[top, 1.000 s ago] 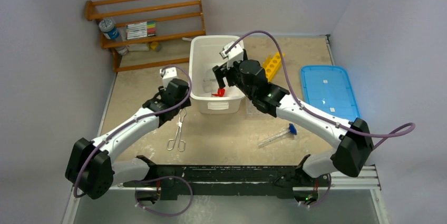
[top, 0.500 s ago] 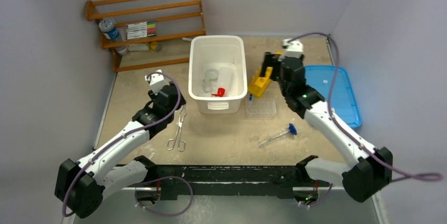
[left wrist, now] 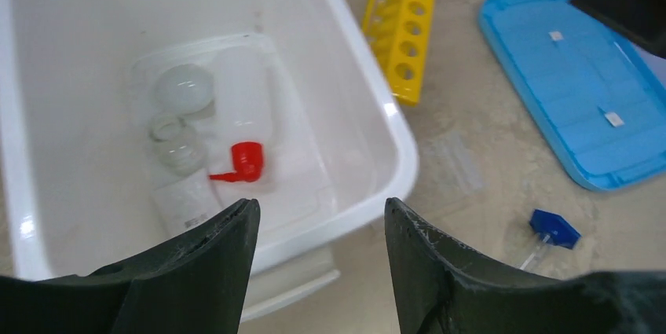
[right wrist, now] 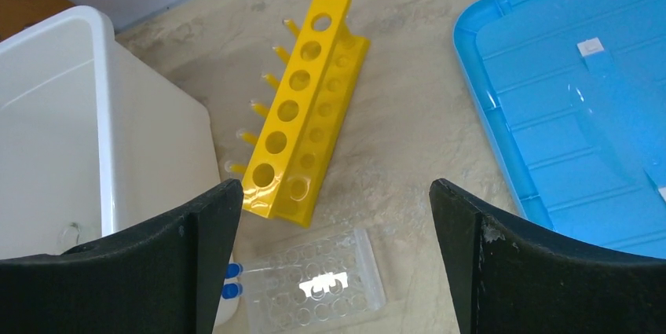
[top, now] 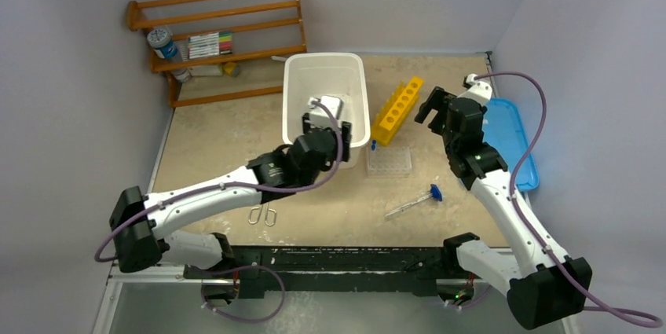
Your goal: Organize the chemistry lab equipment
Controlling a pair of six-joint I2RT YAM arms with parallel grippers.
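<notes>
Over the white bin's (left wrist: 393, 145) near rim, your left gripper (left wrist: 320, 208) hangs with jaws apart and empty, the squeeze bottle (left wrist: 239, 98) lying inside. Your right gripper (right wrist: 336, 189), spread wide and empty, hovers between the yellow rack (right wrist: 302, 106) and the blue tray. On the table (top: 220, 130) lie the tongs (top: 263, 214) and the blue-ended tube (top: 412, 202).

Yellow rack (right wrist: 318, 110) and well plate (right wrist: 314, 291) crowd the gap beside the bin (right wrist: 149, 137).
</notes>
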